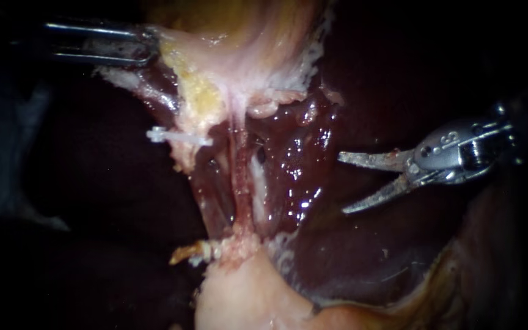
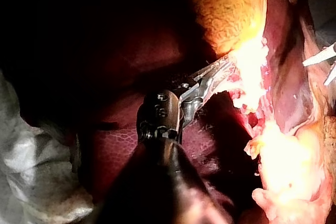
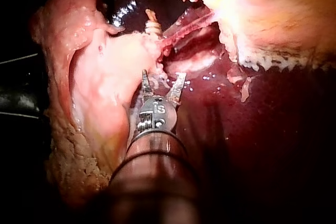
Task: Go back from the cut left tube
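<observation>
1. Over the liver, well apart from the cut left tube, the right instrument is being held with jaws parted, gripping nothing.
2. Pale tissue is being clasped by the left instrument.
3. The retreat is being judged nearly complete.

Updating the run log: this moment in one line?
left instrument: shut on pale tissue | right instrument: jaws open, clear of tube

Darkness surrounds the lit middle in all 3 views, the light strong and narrow, fading quickly outward. In the left wrist view a pale, crumpled cloth lies half in shadow.
</observation>
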`<state>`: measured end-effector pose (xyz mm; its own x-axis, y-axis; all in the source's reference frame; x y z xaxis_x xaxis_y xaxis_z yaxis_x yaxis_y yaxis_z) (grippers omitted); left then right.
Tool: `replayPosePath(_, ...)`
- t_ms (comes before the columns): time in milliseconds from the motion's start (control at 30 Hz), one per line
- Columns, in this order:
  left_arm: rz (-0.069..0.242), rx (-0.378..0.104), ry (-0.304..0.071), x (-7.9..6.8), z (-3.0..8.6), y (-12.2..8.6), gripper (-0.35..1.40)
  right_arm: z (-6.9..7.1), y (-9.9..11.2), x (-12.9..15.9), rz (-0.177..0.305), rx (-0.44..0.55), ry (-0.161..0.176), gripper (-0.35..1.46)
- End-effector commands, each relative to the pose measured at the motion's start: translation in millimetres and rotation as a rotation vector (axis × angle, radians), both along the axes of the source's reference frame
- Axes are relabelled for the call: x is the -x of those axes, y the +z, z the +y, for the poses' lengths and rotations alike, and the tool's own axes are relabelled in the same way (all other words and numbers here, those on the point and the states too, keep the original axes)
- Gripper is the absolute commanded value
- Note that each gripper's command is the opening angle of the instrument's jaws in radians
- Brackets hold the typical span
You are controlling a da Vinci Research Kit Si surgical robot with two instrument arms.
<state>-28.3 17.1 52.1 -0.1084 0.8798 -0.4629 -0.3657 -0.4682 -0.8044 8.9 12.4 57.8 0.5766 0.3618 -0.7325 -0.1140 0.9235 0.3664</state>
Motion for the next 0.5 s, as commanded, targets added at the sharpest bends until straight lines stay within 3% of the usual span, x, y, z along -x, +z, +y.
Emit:
replayPosePath(33,0.006,0.0,0.008,0.4,-0.2,0.3,-0.35,0.0,0.0,0.0,0.0,0.0,0.0,1.45)
replayPosePath(200,0.013,0.002,0.026,1.6,-1.1,1.7,-0.35,0.0,0.0,0.0,0.0,0.0,0.0,1.45)
replayPosePath(500,0.012,0.003,0.028,1.9,-1.0,2.3,-0.35,0.0,0.0,0.1,0.0,0.0,0.0,1.45)
